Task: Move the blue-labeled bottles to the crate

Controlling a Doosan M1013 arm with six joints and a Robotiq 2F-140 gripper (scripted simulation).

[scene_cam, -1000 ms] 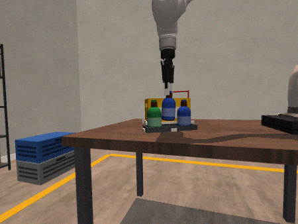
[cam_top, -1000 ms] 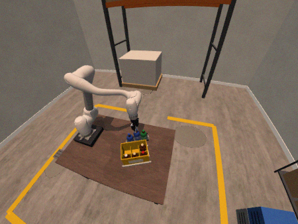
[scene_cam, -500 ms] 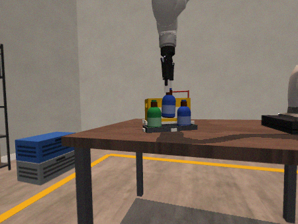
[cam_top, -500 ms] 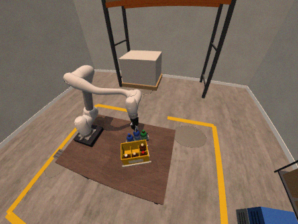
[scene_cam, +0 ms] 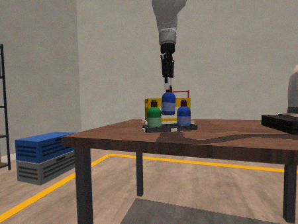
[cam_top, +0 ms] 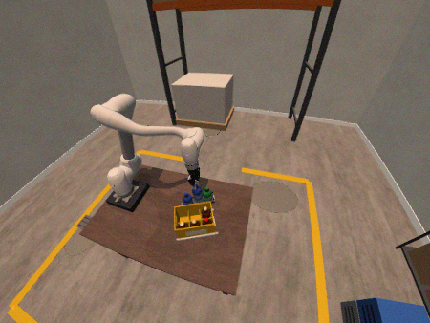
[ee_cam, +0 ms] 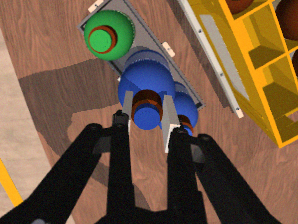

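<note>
- Gripper: the gripper [cam_top: 196, 185] [scene_cam: 168, 87] [ee_cam: 147, 104] is closed on the neck of a blue-labeled bottle [cam_top: 197, 193] [scene_cam: 168, 103] [ee_cam: 146, 82], fingers pointing down. The neck is narrow enough to grip, which leaves the body free to go down into a cell.
- Held bottle: upright as far as seen, its base above the tray [scene_cam: 169, 129] [ee_cam: 195, 100], between the two bottles that stand there. Being raised presumably serves to clear the crate wall.
- Second blue-labeled bottle [cam_top: 187, 198] [scene_cam: 184, 113] [ee_cam: 184, 107]: upright on the tray, toward the end nearer the robot's base. It is yet to be moved.
- Green bottle [cam_top: 207, 194] [scene_cam: 154, 114] [ee_cam: 109, 35]: upright at the tray's other end. It carries no blue label, so it should remain there.
- Crate [cam_top: 196, 233] [scene_cam: 148, 101] [ee_cam: 245, 60]: level on the table [cam_top: 158, 248] [scene_cam: 109, 136] [ee_cam: 45, 50], beside the tray's long side. Four brown bottles are in it; the two unfilled cells lie on its tray side, one for each blue-labeled bottle.
- Next, in my judgement: carry the held bottle over an empty cell, lower it straight and release. A low crossing could strike the crate wall or a neighboring bottle.
</note>
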